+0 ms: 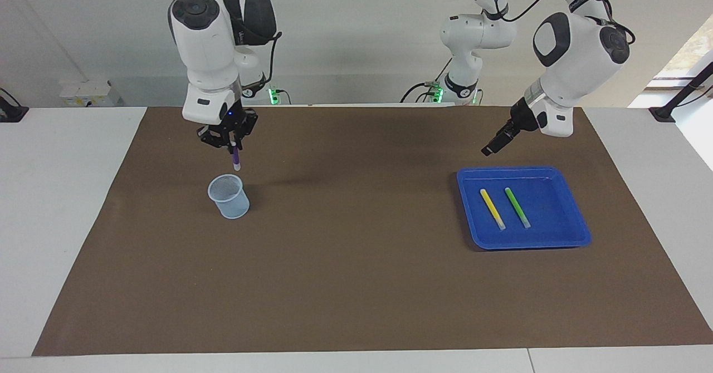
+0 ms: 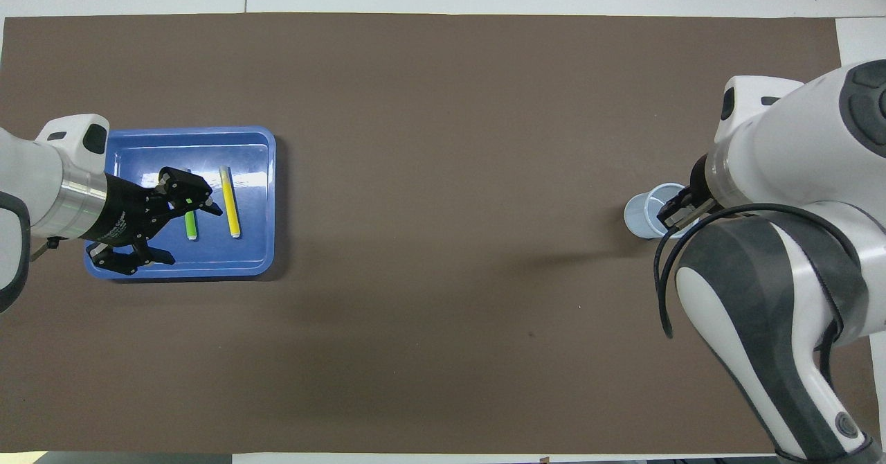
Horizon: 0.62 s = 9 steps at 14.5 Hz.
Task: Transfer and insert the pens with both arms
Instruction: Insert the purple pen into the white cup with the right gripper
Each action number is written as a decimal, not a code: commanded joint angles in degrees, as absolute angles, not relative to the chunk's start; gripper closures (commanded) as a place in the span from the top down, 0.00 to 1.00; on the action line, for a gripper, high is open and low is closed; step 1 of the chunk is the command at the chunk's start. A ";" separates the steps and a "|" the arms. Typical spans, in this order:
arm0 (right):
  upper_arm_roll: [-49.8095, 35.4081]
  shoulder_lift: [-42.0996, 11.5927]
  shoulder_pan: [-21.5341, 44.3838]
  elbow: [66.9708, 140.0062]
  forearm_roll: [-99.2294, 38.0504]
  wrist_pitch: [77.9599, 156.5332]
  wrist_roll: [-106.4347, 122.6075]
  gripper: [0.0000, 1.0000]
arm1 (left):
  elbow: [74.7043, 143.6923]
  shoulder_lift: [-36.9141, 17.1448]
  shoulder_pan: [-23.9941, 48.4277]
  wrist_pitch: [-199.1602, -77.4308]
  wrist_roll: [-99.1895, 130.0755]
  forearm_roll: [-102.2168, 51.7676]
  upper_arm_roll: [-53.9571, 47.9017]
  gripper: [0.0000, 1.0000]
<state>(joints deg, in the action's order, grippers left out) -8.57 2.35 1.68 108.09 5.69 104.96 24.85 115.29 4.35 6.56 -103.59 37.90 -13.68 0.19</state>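
Observation:
My right gripper (image 1: 234,141) is shut on the purple pen (image 1: 236,158), which hangs upright with its pale end down, just above the rim of a pale blue cup (image 1: 228,196). In the overhead view the right gripper (image 2: 682,211) covers part of the cup (image 2: 645,212) and hides the pen. The yellow pen (image 1: 493,209) and the green pen (image 1: 517,207) lie side by side in a blue tray (image 1: 523,242). My left gripper (image 1: 489,149) hangs open and empty over the tray's edge nearest the robots. From overhead the left gripper (image 2: 196,235) partly covers the green pen (image 2: 190,227), beside the yellow pen (image 2: 230,202).
A brown mat (image 1: 356,261) covers the table. The cup stands toward the right arm's end and the tray (image 2: 201,270) toward the left arm's end. The green-lit bases (image 1: 465,55) of my own two arms stand at the robots' edge of the table.

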 commanded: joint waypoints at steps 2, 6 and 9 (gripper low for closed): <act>-9.32 2.64 -1.14 114.78 6.68 113.63 27.42 0.00 | 116.54 -0.86 5.63 -110.98 25.61 -8.01 0.26 1.00; -9.40 2.46 -1.14 117.76 6.42 115.30 26.46 0.00 | 116.63 -6.31 1.06 -118.28 11.46 -6.94 0.26 1.00; -9.32 3.25 -1.41 120.76 6.42 117.25 26.80 0.53 | 117.42 -9.48 0.53 -124.69 7.04 -3.97 0.26 1.00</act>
<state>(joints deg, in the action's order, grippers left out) -8.79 1.56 -0.48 117.90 5.75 115.65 26.78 116.41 -8.12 0.47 -120.50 9.68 -6.52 0.45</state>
